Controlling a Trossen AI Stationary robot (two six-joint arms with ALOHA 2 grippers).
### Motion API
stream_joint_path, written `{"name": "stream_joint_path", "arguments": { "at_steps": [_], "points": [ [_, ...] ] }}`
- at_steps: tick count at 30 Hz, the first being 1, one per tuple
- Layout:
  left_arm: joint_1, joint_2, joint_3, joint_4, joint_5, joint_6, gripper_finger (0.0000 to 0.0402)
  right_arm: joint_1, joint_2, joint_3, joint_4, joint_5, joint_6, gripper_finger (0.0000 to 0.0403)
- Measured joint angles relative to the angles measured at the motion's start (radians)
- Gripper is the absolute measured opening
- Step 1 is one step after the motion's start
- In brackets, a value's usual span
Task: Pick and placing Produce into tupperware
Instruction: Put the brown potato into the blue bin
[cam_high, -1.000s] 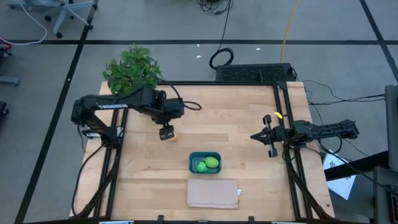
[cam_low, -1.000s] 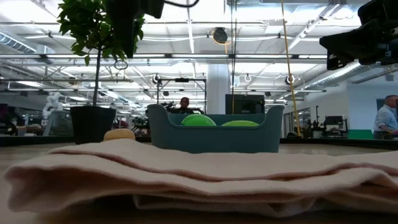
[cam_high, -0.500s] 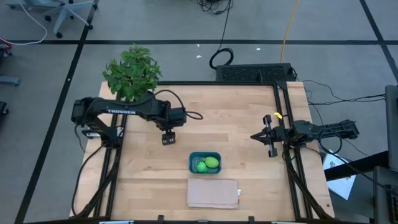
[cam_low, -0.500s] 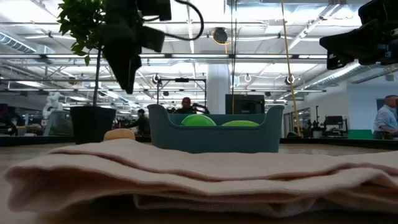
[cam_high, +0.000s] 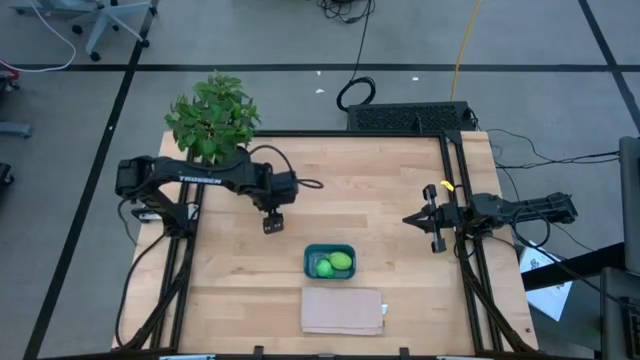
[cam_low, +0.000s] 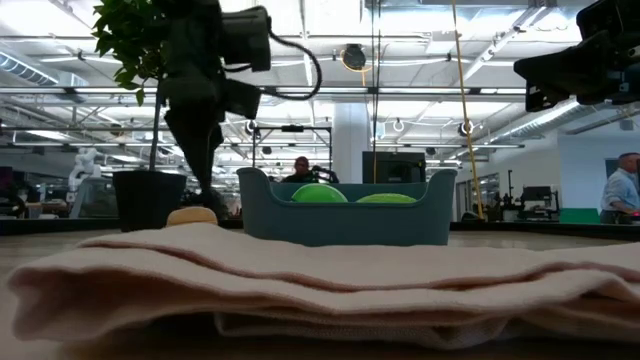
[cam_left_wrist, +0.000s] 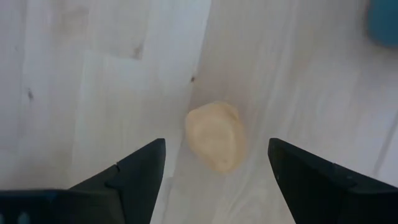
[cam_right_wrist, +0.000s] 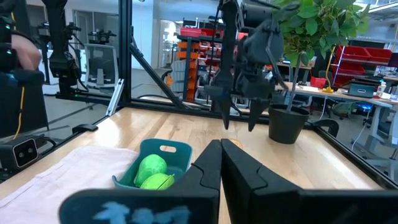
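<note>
Tan produce piece (cam_left_wrist: 216, 136) lies on the table (cam_high: 370, 180), directly under the left gripper (cam_left_wrist: 216, 163), centred between wide-open, empty fingers. Two green pieces (cam_high: 333, 264) already sit in tupperware (cam_high: 329, 248). Right gripper (cam_high: 428, 218) shut, parked at the table's edge.

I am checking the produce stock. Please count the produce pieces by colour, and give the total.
Green produce: 2, both in the tupperware
Orange-tan produce: 1, on the table, below the open left gripper
Total: 3
</note>
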Motion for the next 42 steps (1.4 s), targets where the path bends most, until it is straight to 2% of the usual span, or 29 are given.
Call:
{"name": "stream_joint_path", "arguments": {
  "at_steps": [13,42],
  "points": [
    [0.03,0.0,-0.094,0.086,0.007,-0.087,0.0285,0.0,0.0,0.0,0.0,0.0,0.0,0.0],
    [0.029,0.0,-0.244,0.314,0.017,-0.084,0.0285,0.0,0.0,0.0,0.0,0.0,0.0,0.0]
  ]
}}
